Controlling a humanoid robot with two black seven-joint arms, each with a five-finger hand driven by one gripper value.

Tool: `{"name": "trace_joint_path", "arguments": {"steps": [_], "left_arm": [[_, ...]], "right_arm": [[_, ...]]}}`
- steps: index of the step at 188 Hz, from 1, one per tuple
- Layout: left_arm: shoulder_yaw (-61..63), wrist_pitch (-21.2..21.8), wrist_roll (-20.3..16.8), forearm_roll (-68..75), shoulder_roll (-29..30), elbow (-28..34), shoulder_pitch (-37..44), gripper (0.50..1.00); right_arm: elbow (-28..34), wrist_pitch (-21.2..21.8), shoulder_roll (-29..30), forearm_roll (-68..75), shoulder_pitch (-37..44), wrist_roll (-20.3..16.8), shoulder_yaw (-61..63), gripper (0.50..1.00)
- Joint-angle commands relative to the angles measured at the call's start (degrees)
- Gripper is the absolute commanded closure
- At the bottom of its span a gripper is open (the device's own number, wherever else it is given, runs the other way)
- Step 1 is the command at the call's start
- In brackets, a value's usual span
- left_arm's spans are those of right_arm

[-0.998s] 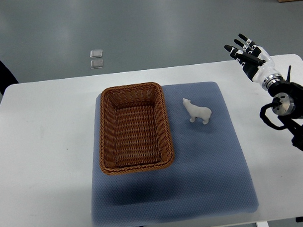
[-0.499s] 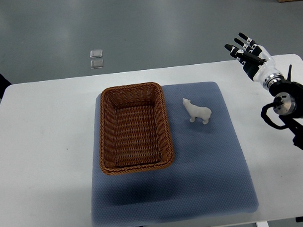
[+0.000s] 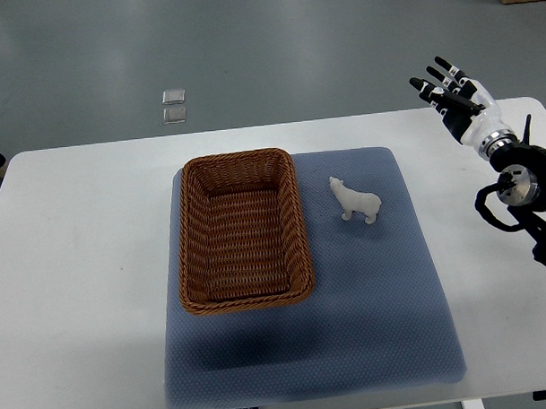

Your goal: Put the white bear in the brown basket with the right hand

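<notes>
White bear (image 3: 355, 201) stands on its four legs on the blue-grey mat (image 3: 376, 318), just to the right of the brown basket (image 3: 242, 230) and apart from it. Its head is at the upper left, toward the far side of the table, and its body goes to the lower right. Nothing touches it.

The brown basket is a woven rectangular one. It lies on the left part of the same mat, with its long side going away from the robot. Inside I see only the woven bottom.

The mat covers the middle of the white table (image 3: 78, 265), and its near edge reaches the near edge of the table.

The right hand (image 3: 455, 102) comes in from the right edge of the picture. It is over the far right corner of the table, well apart from the bear. Its fingers (image 3: 441, 77) are straight and spread wide, pointing to the upper left, and they hold nothing. The black wrist and forearm parts are visible behind it, at the right border.

On the grey floor beyond the table lies a small pale square thing (image 3: 174, 106); I cannot tell what it is.
</notes>
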Motion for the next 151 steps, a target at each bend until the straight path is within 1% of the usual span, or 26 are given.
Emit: {"name": "trace_joint_path", "arguments": {"steps": [1, 100, 130, 151], "left_arm": [[0.0, 0.0, 0.0, 0.0, 0.0, 0.0, 0.0, 0.5], [0.0, 0.0, 0.0, 0.0, 0.0, 0.0, 0.0, 0.5], [0.0, 0.0, 0.0, 0.0, 0.0, 0.0, 0.0, 0.5], [-0.1, 0.0, 0.0, 0.0, 0.0, 0.0, 0.0, 0.5]], "right_arm": [[0.0, 0.5, -0.2, -0.1, 0.0, -0.1, -0.1, 0.574], [0.1, 3.2, -0.4, -1.2, 0.1, -0.2, -1.1, 0.574], [0.6, 4.5, -0.7, -6.6, 0.1, -0.2, -1.3, 0.574], [1.4, 6.6, -2.2, -14.0, 0.3, -0.1, -1.5, 0.576]]}}
